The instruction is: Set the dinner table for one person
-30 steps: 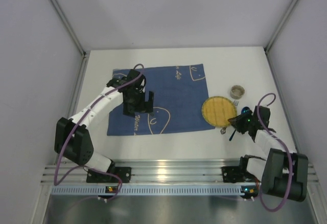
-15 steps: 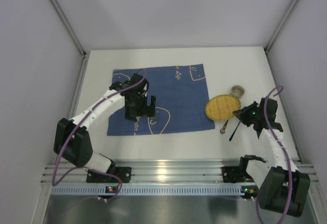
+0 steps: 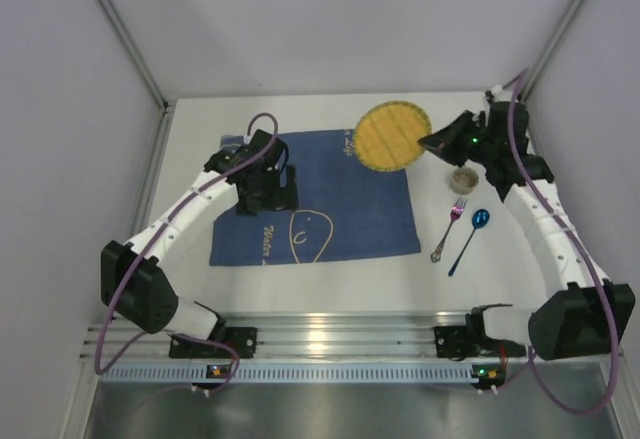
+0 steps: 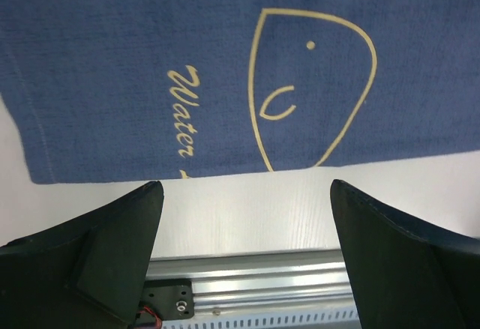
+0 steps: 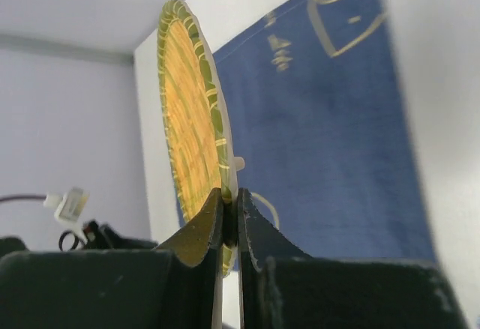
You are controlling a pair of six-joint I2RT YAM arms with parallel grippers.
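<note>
The white dinner table [image 3: 330, 284] carries a blue patterned cloth mat [image 3: 340, 194]. My right gripper [image 3: 432, 144] is shut on the rim of the round yellow woven-look plate [image 3: 391, 136] and holds it in the air over the mat's far right corner. In the right wrist view the plate [image 5: 187, 112] stands on edge between my right gripper's [image 5: 231, 205] pads, with the mat [image 5: 330, 119] below. My left gripper [image 3: 283, 191] is open and empty above the mat's left half; in the left wrist view its fingers [image 4: 112, 246] frame the mat's near edge [image 4: 225, 82].
A small round cup [image 3: 463, 179] stands on the table right of the mat. A fork [image 3: 448, 229] and a blue spoon [image 3: 468, 239] lie side by side in front of it. The aluminium rail [image 3: 330, 334] runs along the table's near edge. Grey walls enclose three sides.
My right gripper has lifted the yellow plate from the table beside the mat's right edge and carried it up and to the far side. My left gripper has moved slightly farther back.
</note>
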